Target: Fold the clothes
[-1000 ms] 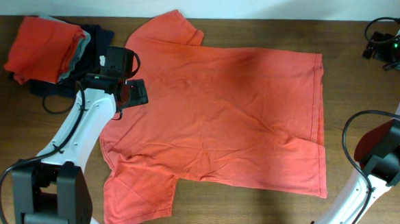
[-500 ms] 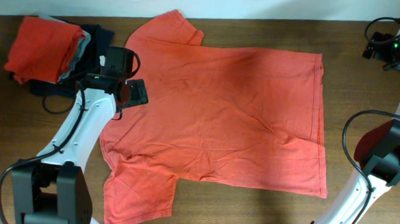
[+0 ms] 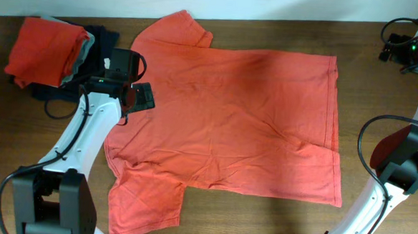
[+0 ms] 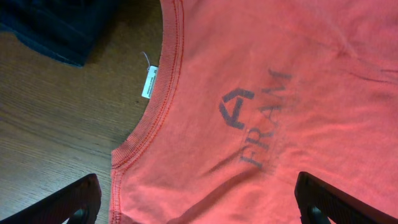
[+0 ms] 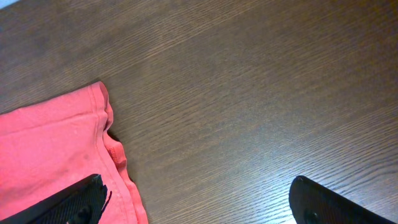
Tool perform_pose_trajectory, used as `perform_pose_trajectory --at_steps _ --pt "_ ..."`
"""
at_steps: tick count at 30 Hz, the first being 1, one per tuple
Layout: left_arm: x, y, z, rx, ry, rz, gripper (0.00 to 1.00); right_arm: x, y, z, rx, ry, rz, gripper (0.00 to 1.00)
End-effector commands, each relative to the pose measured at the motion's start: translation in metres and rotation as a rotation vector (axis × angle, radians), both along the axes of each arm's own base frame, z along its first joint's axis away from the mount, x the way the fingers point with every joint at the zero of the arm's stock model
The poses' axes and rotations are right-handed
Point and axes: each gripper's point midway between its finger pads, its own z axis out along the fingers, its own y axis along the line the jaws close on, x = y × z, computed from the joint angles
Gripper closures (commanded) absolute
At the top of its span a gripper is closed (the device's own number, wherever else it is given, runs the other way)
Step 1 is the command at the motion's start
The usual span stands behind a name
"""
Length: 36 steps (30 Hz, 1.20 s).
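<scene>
Looking from above, I count two orange-red shirts. The spread T-shirt [image 3: 230, 125] lies flat on the table [image 3: 382, 90]. The folded T-shirt [image 3: 44, 51] tops a pile beside the left arm, over one grey garment [image 3: 85, 53] and one navy garment [image 3: 105, 38]. My left gripper [image 4: 199, 205] hangs above the collar [image 4: 165, 81], my right gripper [image 5: 199, 202] near the hem corner [image 5: 99, 93]; both are wide open and empty.

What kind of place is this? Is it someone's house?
Probably a robot lab or workshop, not a home. A left robot arm and a right robot arm stand at a wooden table, where an orange T-shirt lies spread flat near a folded orange shirt.
</scene>
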Motion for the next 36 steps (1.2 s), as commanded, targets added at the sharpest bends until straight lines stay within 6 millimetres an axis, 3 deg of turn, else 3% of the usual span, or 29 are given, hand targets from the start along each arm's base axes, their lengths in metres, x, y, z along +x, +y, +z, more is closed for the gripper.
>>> perform_pose_trajectory --at_steps 1,30,36 --pt "0.005 0.003 0.015 0.007 -0.044 0.011 0.01 0.001 0.001 0.008 -0.008 -0.018 0.005 0.01" --pt "0.005 0.004 0.016 0.009 -0.045 0.013 0.01 0.001 0.001 0.008 -0.008 -0.018 0.005 0.02" --pt "0.028 -0.032 0.024 -0.206 -0.144 -0.010 0.01 0.001 0.001 0.008 -0.008 -0.018 0.005 0.01"
